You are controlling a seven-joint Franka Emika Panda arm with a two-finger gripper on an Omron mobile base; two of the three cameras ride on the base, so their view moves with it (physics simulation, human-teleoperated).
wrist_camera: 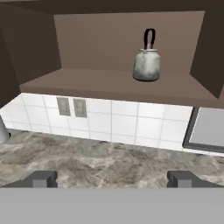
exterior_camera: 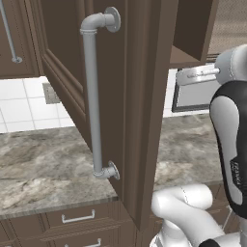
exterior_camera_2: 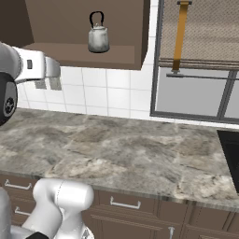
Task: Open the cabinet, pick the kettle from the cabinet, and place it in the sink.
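Kettle [wrist_camera: 146, 64] is seen upright on the cabinet [exterior_camera: 140, 96] shelf, toward its right end, exposed by the swung-open door. The claw [wrist_camera: 112, 178] is held wide open and empty, well short, presumably aimed for a reach.

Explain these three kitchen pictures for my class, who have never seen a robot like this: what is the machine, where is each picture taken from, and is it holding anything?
It is a white robot arm on a driving base, in a computer-rendered kitchen. Two pictures come from cameras behind the arm, left and right. The third looks along its hand: the gripper is open and holds nothing. The cabinet door, with its grey bar handle, stands open. Inside, a small kettle sits upright on the shelf. Below lies a marbled counter; the black sink edge shows at right.
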